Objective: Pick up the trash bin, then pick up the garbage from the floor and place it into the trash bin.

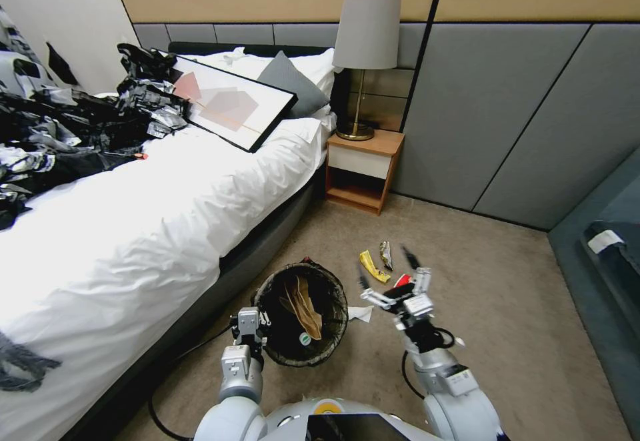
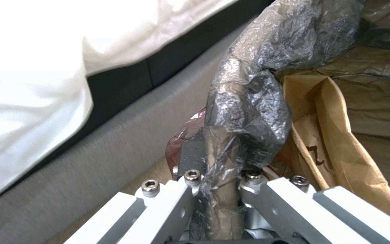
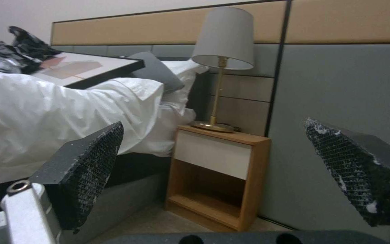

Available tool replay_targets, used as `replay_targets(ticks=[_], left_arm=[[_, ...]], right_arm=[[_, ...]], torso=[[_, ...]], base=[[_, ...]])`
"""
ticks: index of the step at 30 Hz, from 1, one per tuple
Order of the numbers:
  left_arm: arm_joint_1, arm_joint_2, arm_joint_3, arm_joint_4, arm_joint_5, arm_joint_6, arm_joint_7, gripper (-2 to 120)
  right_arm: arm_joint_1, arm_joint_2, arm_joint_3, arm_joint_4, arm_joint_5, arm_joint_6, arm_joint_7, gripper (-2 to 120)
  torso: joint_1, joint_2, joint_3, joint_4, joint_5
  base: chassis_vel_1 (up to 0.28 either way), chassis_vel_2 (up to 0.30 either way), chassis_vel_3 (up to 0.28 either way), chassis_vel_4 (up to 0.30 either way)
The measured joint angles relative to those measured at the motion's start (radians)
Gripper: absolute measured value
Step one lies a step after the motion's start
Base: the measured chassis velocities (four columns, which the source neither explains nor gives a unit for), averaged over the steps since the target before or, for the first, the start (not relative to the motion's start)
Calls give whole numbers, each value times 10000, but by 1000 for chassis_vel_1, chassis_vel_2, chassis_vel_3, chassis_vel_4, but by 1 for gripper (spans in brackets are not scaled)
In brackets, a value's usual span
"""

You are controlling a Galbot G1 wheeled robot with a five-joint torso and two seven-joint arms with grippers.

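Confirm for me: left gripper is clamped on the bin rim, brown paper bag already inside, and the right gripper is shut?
Not quite. The right gripper is open; the right wrist view shows its pads spread wide. The left gripper does clamp the trash bin rim, brown paper bag inside.

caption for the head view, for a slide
Left gripper clamps the trash bin rim beside the bed; open right gripper above floor garbage.

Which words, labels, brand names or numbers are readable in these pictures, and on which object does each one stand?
No text can be read.
Brown paper bag in the trash bin: a small round green mark, too small to read.
Right arm label: too small to read.
Yellow wrapper on the floor: print too small to read.
White tag at the right edge: no legible print.
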Motion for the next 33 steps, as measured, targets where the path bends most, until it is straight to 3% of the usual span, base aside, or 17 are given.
replay_targets(ticks=[8,18,27,33], left_arm=[[-46,25,-231,-147,-184,42,2,0],[-35,10,-213,-158,-186,48,6,0],[1,-2,-232,-195,-173,57,4,0],[30,-3,-230,-209,-147,67,3,0]], right_arm=[[-249,584,136,-366,-139,519,148,100],[-42,520,97,-511,-180,494,147,100],[655,-2,210,-620,418,-438,61,100],[2147,-725,544,-1080,1332,-1904,-621,100]], torso=[[0,0,0,3,-1],[0,0,0,2,-1],[0,0,1,1,1],[0,0,0,1,0]], base=[[0,0,0,0],[0,0,0,0],[0,0,0,0],[0,0,0,0]])
